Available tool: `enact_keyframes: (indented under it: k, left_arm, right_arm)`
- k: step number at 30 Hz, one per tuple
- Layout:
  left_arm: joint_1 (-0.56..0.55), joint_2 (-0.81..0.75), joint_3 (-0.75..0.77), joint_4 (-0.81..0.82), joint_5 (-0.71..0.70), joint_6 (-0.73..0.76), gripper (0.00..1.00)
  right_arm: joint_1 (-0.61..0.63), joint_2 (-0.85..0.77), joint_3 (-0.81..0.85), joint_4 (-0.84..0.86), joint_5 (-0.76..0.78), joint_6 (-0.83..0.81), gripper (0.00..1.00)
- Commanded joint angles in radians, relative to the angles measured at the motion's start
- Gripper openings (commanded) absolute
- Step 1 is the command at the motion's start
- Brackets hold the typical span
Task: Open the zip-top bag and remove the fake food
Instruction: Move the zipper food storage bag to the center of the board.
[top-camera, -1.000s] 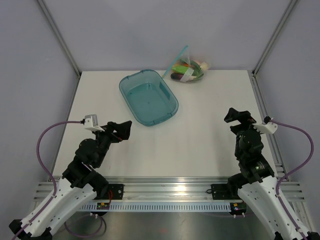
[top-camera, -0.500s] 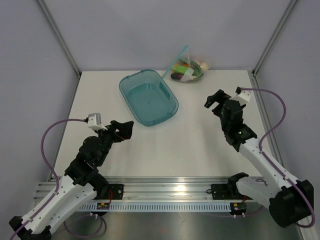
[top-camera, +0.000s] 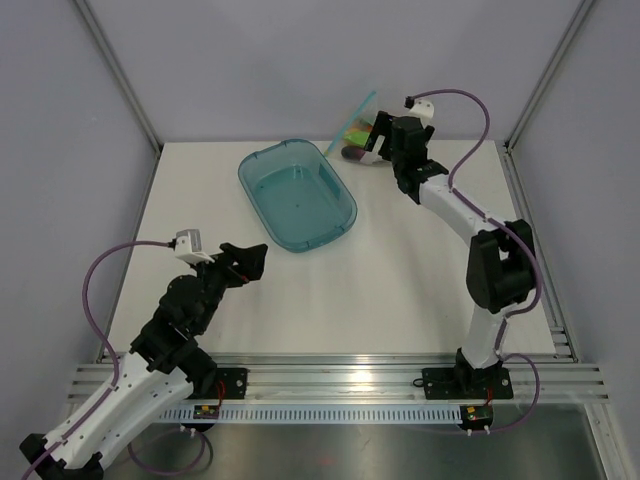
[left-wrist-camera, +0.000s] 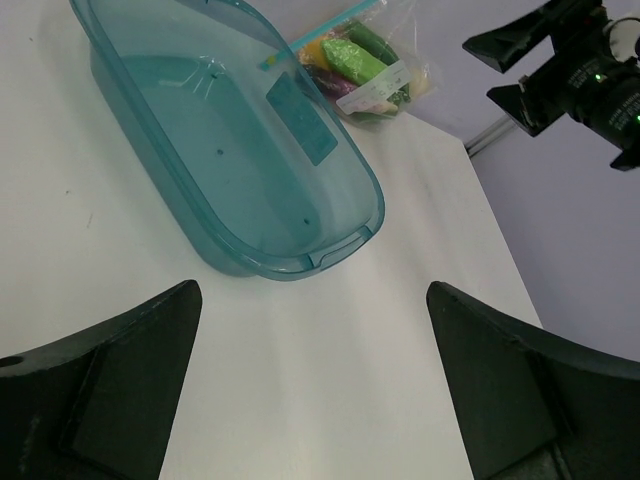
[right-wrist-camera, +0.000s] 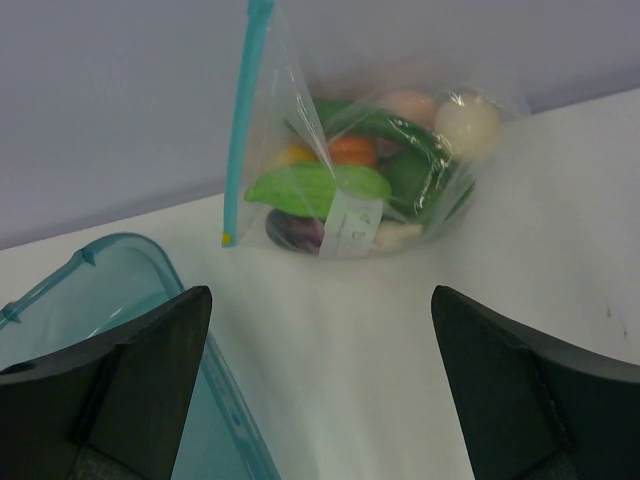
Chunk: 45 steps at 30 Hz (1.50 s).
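Near the front of the table (top-camera: 400, 270), the left gripper (top-camera: 245, 262) is held high on a folded arm, jaws wide and empty, pointing at the teal tub (top-camera: 300, 200). To the right of the tub, the right arm stretches far out across the table. The right gripper (right-wrist-camera: 320, 300) is spread wide and holds nothing. Just ahead of it, untouched, the zip-top bag (right-wrist-camera: 400, 160) lies at the table's far edge against the back wall, its blue zip strip (right-wrist-camera: 245, 110) standing up. The fake food (right-wrist-camera: 320, 185) is inside.
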Motion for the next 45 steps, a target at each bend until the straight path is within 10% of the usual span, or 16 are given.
enact_keyframes:
  k: [1, 19, 25, 30, 45]
  left_arm:
    - [-0.004, -0.011, -0.011, 0.045, -0.013, -0.028, 0.99]
    - [-0.004, -0.005, 0.002, 0.037, 0.071, -0.065, 0.99]
    - [-0.004, 0.009, 0.011, 0.032, 0.076, -0.062, 0.99]
    - [-0.004, 0.004, 0.016, 0.031, 0.079, -0.060, 0.99]
    - [-0.004, 0.052, 0.023, 0.066, 0.128, -0.025, 0.99]
  right_arm:
    - [0.003, 0.140, 0.161, 0.003, 0.034, -0.097, 0.99]
    - [-0.080, 0.590, 0.634, 0.095, -0.015, -0.180, 0.92]
    - [-0.084, 0.590, 0.596, 0.193, -0.034, -0.210, 0.42]
    - [-0.083, 0.526, 0.479, 0.256, -0.046, -0.187, 0.00]
    - [-0.083, -0.100, -0.389, 0.484, 0.009, -0.018, 0.00]
